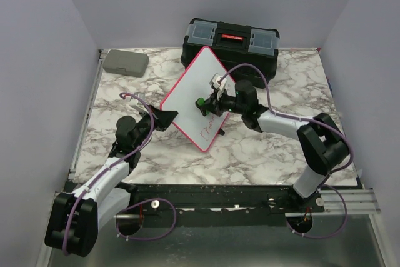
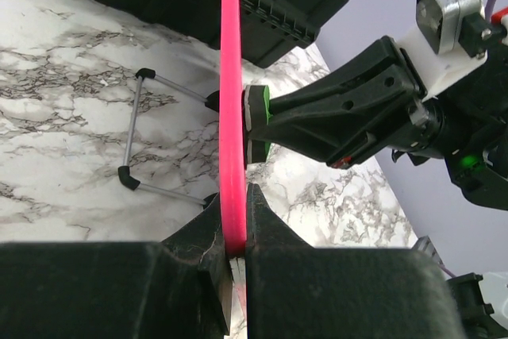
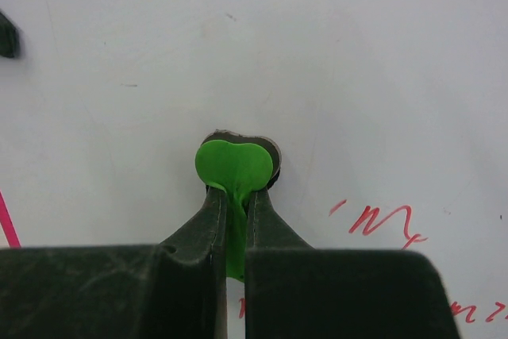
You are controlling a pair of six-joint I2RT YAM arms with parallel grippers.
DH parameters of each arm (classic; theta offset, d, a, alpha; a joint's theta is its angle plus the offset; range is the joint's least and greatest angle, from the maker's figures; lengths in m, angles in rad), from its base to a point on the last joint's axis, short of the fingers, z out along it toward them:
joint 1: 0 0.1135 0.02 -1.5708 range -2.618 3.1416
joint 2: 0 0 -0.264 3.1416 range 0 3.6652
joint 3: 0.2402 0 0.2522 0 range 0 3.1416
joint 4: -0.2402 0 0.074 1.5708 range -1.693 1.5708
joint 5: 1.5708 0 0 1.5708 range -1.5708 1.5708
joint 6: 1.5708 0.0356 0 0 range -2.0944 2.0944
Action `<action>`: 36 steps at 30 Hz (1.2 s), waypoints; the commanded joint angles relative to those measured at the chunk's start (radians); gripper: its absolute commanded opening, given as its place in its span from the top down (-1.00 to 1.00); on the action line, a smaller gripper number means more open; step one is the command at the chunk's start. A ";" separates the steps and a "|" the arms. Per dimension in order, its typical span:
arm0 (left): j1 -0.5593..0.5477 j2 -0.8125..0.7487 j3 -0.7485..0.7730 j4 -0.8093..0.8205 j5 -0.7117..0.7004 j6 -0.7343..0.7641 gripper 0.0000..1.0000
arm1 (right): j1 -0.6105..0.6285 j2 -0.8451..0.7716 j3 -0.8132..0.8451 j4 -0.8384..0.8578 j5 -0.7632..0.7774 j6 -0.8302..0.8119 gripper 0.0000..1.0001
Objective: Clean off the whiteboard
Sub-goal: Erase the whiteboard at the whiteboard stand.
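Observation:
The whiteboard (image 1: 190,95) stands tilted in the middle of the table, white with a red-pink frame (image 2: 230,77). My left gripper (image 1: 167,117) is shut on its left edge, with the frame pinched between both jaws (image 2: 236,196). My right gripper (image 1: 203,104) is shut on a small green eraser (image 3: 234,166) whose dark pad is pressed flat against the board face (image 3: 159,53). Red handwriting (image 3: 381,220) remains on the lower part of the board (image 1: 209,128), to the right of and below the eraser. The board's wire stand with black feet (image 2: 131,132) shows behind it.
A black toolbox (image 1: 230,40) sits right behind the board at the table's back edge. A small grey case (image 1: 125,62) lies at the back left corner. Purple walls enclose the marble table (image 1: 262,148) on three sides.

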 commanded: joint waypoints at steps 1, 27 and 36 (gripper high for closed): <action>-0.025 -0.003 -0.002 0.012 0.112 0.003 1.00 | -0.022 0.071 0.086 0.035 0.032 0.061 0.99; -0.023 0.020 0.002 0.038 0.114 -0.005 1.00 | -0.016 -0.001 -0.022 -0.007 -0.110 0.026 0.99; -0.024 -0.014 -0.001 0.000 0.113 0.007 1.00 | -0.090 0.089 0.102 0.001 0.053 0.048 0.99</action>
